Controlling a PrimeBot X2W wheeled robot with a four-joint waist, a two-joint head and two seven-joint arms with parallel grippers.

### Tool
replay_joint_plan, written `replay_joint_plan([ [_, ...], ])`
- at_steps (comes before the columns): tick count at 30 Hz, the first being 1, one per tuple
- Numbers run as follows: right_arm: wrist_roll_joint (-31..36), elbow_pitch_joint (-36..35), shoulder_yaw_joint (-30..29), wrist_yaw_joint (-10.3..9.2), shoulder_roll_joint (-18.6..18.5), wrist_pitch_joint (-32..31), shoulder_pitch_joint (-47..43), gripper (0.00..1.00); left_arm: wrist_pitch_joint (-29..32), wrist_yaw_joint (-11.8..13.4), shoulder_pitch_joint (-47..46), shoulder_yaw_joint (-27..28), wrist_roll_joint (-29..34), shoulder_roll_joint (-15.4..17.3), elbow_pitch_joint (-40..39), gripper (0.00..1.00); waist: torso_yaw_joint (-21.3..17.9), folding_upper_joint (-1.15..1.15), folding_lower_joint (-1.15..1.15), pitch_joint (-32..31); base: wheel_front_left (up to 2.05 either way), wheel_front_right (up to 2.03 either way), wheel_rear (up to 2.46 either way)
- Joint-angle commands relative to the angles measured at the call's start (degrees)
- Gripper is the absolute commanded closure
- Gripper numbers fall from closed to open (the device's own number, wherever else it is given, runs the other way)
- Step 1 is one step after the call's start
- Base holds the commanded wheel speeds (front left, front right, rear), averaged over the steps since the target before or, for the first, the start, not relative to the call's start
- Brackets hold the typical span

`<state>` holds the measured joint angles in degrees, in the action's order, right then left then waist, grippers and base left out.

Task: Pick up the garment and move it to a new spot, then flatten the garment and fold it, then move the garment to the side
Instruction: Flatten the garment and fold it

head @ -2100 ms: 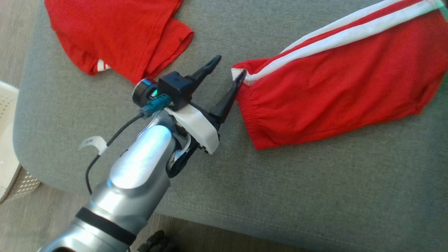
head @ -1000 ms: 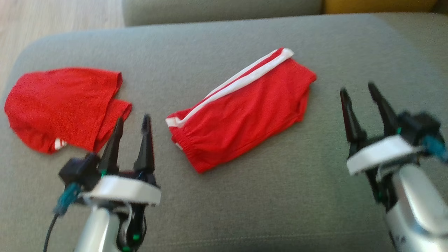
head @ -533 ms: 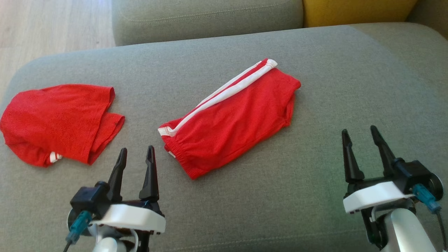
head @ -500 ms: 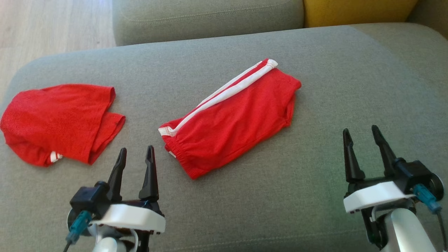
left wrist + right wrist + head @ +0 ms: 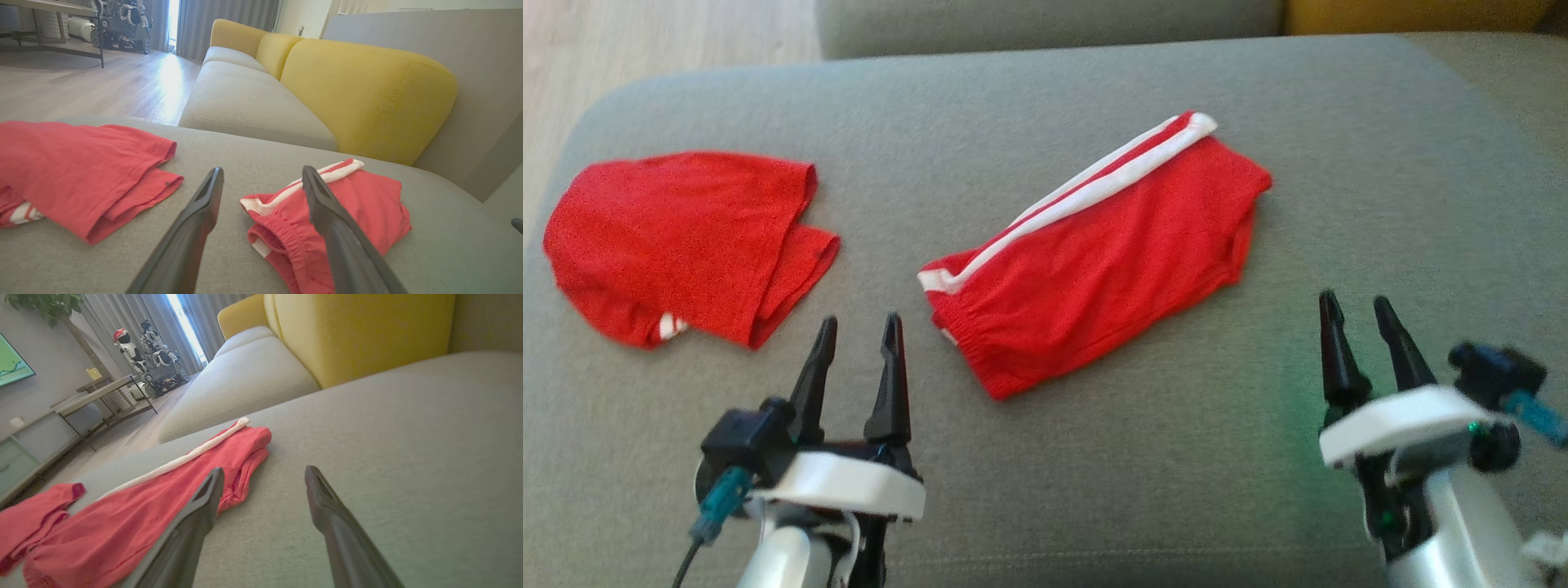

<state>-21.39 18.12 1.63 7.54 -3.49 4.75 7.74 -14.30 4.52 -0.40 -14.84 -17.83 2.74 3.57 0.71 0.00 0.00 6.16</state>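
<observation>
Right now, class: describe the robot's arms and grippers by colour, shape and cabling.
The left gripper and right gripper each have two long black fingers tapering to points, on a white bracket. Beside each sits a black block with a teal connector; the left one trails a dark cable. The forearms are silvery grey.

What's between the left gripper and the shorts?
Just bare grey cushion, as the head view shows. The left gripper is open and stands apart from the waistband end of the shorts.
</observation>
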Motion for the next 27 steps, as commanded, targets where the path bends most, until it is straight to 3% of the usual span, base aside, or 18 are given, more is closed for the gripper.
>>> replay_joint_plan([
  [1,-4.08,-1.0,1.35,-0.05,0.36,-2.48,5.38,0.0,-0.7,0.29,-3.32,1.21,-0.26,0.14,-2.35,0.0,2.58,0.0,0.0,2.66,0.0,0.0,0.0],
  [5,-14.14,2.35,-0.59,-0.05,0.42,-10.39,10.55,0.0,-0.7,-0.05,-5.05,-0.51,2.18,0.14,-2.22,0.0,5.46,0.0,0.0,5.87,0.0,0.0,0.0],
  [9,-19.63,6.71,-4.16,-0.05,0.08,-17.01,15.77,0.0,-0.7,-0.54,-6.67,-2.32,1.88,0.14,-2.93,0.0,8.47,0.0,0.0,8.73,0.0,0.0,0.0],
  [17,-17.52,19.4,-13.46,-0.05,-0.88,-23.19,24.78,0.0,-0.7,0.44,-8.91,-4.6,0.44,0.14,-3.89,0.0,13.31,0.0,0.0,11.67,0.0,0.0,0.0],
  [27,-18.23,26.97,-17.15,-0.05,-0.36,-29.6,30.23,0.0,-0.7,1.25,-9.05,-5.5,0.07,0.14,-4.03,0.0,15.23,0.0,0.0,12.33,0.0,0.0,0.0],
])
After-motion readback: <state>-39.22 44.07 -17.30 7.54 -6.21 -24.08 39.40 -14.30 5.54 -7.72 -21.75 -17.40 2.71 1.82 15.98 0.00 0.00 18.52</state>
